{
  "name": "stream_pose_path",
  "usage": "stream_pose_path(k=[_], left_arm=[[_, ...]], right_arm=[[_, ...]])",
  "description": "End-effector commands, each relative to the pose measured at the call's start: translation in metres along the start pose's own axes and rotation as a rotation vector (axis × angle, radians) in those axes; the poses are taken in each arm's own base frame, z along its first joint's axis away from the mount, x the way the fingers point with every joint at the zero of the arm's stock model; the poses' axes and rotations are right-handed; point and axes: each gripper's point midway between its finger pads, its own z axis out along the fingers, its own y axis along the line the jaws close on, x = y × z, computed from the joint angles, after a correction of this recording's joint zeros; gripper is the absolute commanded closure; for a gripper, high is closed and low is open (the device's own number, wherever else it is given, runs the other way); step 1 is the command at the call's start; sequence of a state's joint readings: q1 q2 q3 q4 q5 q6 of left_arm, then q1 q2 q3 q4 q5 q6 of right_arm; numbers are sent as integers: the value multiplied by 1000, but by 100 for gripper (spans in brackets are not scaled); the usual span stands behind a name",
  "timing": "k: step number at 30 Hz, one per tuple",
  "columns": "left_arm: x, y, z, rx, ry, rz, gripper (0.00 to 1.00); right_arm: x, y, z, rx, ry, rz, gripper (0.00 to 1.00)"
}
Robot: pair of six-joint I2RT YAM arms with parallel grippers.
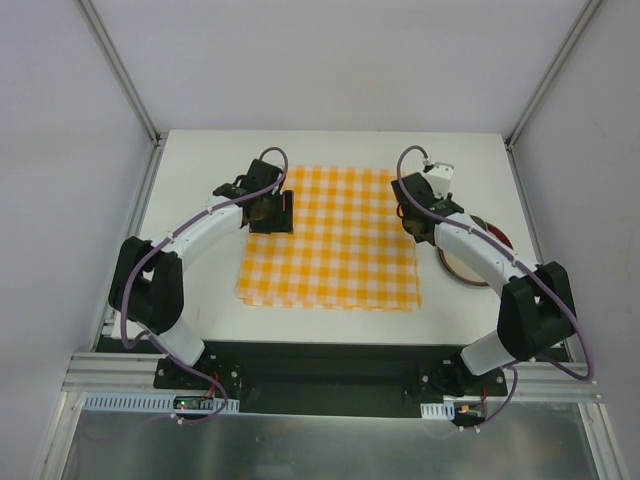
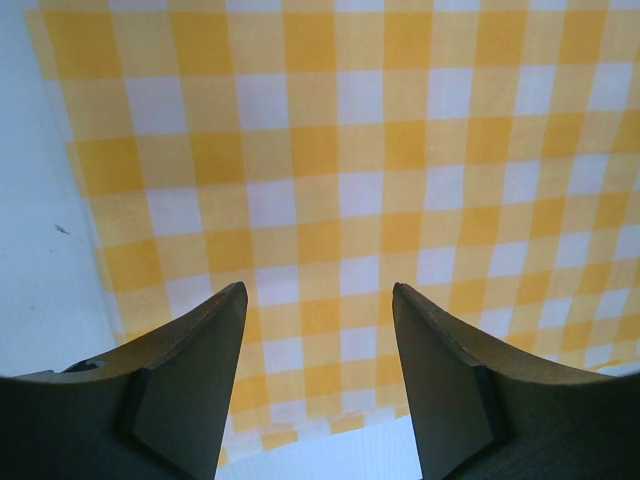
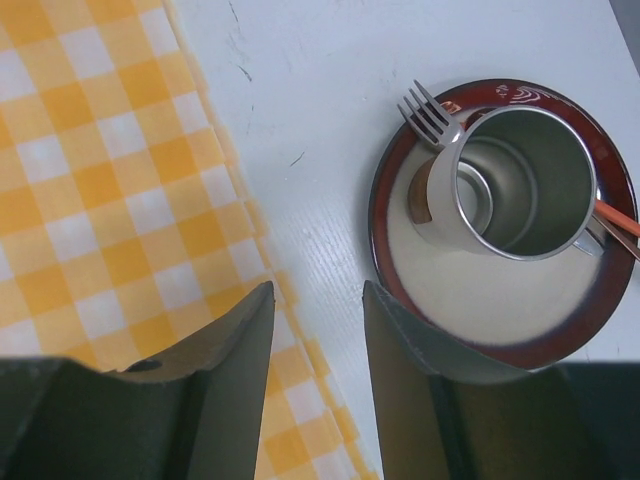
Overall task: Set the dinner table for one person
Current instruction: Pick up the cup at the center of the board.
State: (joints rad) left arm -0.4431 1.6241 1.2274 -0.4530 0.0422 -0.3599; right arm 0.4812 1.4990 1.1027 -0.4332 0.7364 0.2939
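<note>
Table (image 1: 330,150): a white, matte rectangular top is seen from above, with the arm bases bolted at its near edge; everything else is carried by it.
Checked cloth (image 1: 330,240): an orange-and-white cloth is spread flat across the middle of the table, slightly askew. More than one layer is shown along its near and right edges.
Left fingers (image 2: 190,380): they are held apart, with nothing between them. They are hung over the cloth, close to its left edge and towards the far left corner of the table.
Right fingers (image 3: 210,390): they are also held apart and empty. They are poised over the bare strip of table between the cloth's right edge and the plate.
Plate (image 3: 380,200): a round plate with a dark red rim and a cream centre is set near the right edge of the table, apart from the cloth. In the top view it is partly covered by the right arm.
Metal cup (image 3: 520,185): it is stood upright on the plate, its mouth open.
Fork (image 3: 428,110): its tines are seen at the plate's rim beside the cup; the rest is hidden by the cup.
Orange handle (image 3: 615,218): a thin piece is seen beside the cup at the picture's right edge; what it belongs to cannot be told.
</note>
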Motion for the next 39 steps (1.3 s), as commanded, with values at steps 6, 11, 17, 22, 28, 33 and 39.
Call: stream_pose_path(k=[6, 11, 17, 22, 28, 33, 39], left_arm=[[26, 21, 15, -45, 70, -18, 41], [27, 22, 18, -36, 77, -8, 41], [21, 22, 14, -28, 52, -7, 42], [19, 17, 12, -4, 53, -9, 42], [20, 18, 10, -7, 48, -1, 42], [18, 19, 7, -7, 38, 5, 43], [19, 21, 8, -11, 43, -1, 43]], right_arm=[[-42, -23, 22, 74, 15, 41, 56], [-56, -31, 33, 91, 26, 63, 56], [-56, -45, 32, 112, 33, 84, 56], [-38, -47, 28, 84, 62, 121, 57], [-17, -54, 36, 125, 93, 110, 57], [-23, -56, 41, 127, 98, 125, 57], [-28, -66, 48, 147, 110, 146, 57]])
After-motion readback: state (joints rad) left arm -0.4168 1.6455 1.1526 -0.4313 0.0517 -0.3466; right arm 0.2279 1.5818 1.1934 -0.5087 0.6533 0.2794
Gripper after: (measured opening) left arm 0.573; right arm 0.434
